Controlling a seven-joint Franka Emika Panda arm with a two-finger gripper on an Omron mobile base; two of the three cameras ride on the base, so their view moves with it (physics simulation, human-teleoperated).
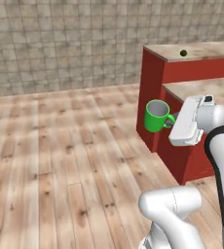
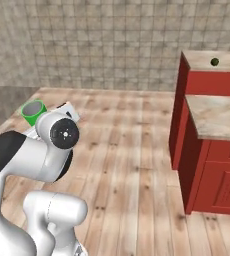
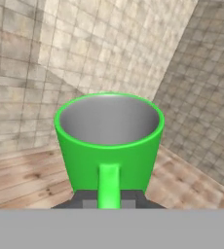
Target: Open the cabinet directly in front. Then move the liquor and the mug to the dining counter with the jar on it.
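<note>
A bright green mug (image 1: 156,116) with a grey inside hangs upright in the air above the wooden floor, left of the red counters. My gripper (image 1: 172,121) is shut on its loop handle. In the hand view the mug (image 3: 109,141) sits right in front of the gripper (image 3: 109,200), whose dark tips pinch the handle. In the right base view the mug (image 2: 33,113) peeks out behind my arm. A small dark thing (image 1: 183,52) sits on the taller beige top; it is too small to tell whether it is the jar. The cabinet and the liquor are out of view.
Two red units with beige marbled tops stand at the right, a taller one (image 1: 211,48) behind a lower one (image 1: 206,87); I cannot tell which is the dining counter. Open wooden floor (image 1: 60,146) stretches left to a grey tiled wall (image 1: 84,44).
</note>
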